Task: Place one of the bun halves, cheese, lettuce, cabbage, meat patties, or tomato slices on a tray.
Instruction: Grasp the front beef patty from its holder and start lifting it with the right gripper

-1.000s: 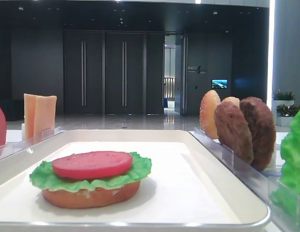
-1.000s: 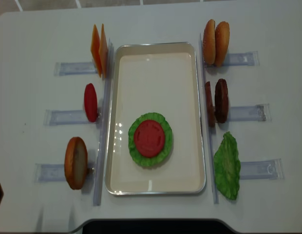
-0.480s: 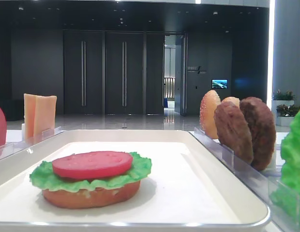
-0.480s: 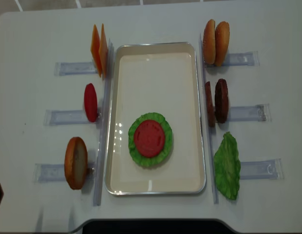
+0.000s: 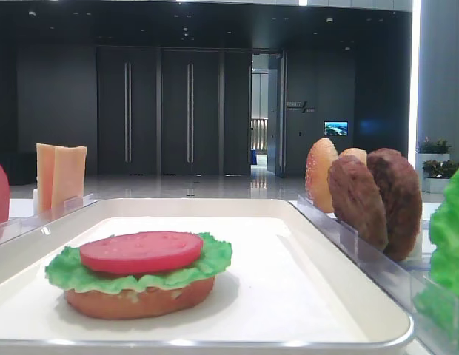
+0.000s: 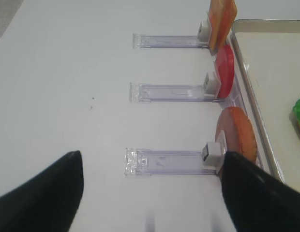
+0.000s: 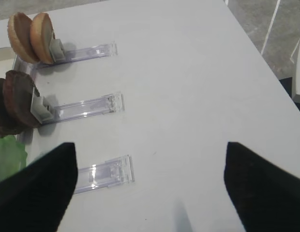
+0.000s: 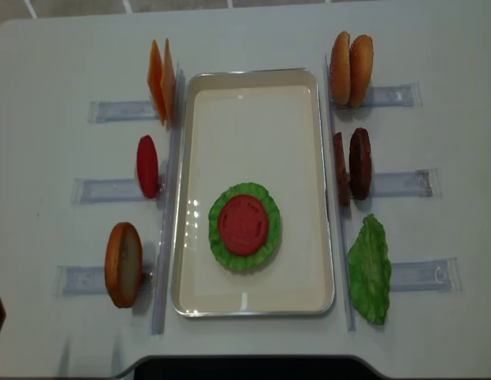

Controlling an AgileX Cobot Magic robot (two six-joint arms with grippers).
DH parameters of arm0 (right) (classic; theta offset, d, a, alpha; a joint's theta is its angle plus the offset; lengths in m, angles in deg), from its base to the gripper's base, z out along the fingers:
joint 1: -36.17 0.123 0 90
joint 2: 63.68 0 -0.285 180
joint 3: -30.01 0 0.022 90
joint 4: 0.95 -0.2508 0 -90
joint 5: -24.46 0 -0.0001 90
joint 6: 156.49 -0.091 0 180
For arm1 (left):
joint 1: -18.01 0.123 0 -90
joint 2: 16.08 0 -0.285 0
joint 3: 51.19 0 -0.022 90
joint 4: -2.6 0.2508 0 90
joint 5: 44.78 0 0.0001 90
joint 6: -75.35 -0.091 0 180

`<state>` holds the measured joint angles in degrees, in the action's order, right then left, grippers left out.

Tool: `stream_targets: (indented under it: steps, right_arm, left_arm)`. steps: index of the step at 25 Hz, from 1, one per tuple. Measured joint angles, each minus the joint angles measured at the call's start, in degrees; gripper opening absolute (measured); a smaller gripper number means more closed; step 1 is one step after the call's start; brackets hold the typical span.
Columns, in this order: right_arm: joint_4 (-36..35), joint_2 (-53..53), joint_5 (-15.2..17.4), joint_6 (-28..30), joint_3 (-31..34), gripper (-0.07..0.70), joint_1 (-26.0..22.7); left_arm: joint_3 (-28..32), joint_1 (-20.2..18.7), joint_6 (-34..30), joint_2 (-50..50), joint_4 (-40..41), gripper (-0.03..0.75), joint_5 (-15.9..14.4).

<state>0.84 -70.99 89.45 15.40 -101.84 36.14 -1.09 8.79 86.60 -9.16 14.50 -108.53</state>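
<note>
**Half-built burger sits on the tray, both grippers wide and empty**

On the large white rectangular tray (image 8: 253,103) there's a flat orange-brown bun half (image 5: 137,299), topped by a bright green ruffled lettuce leaf (image 8: 222,245) and a round red tomato slice (image 8: 244,224). Right of the tray, two dark-brown meat patties (image 8: 352,164) stand upright in a clear plastic rack (image 7: 84,108), seeded bun halves (image 8: 350,69) beyond them, a second lettuce leaf (image 8: 370,271) nearer. Left side: pale-orange cheese slices (image 8: 161,81), a spare tomato slice (image 8: 147,166), another bun half (image 8: 123,264). The right gripper (image 7: 150,186) hovers over bare table, jaws spread, holding nothing. The left gripper (image 6: 152,193) likewise, fingers apart.
</note>
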Motion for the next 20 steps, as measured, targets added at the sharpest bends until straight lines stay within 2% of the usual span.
stream_targets:
  steps: [8,11,17,20]
  right_arm:
    - [-0.17,0.0,0.0,0.71,0.0,0.585,0.0]
    - [-0.72,-0.17,0.37,2.65,0.0,0.585,0.0]
    - [-3.61,-10.82,2.15,7.51,-1.11,0.585,0.0]
    - [-5.75,-18.04,2.57,8.11,-1.19,0.585,0.0]
  left_arm:
    - [0.0,0.0,0.0,0.0,0.0,0.692,0.0]
    - [0.0,0.0,0.0,0.0,0.0,0.692,0.0]
    - [0.0,0.0,0.0,0.0,0.0,0.692,0.0]
    - [0.0,0.0,0.0,0.0,0.0,0.692,0.0]
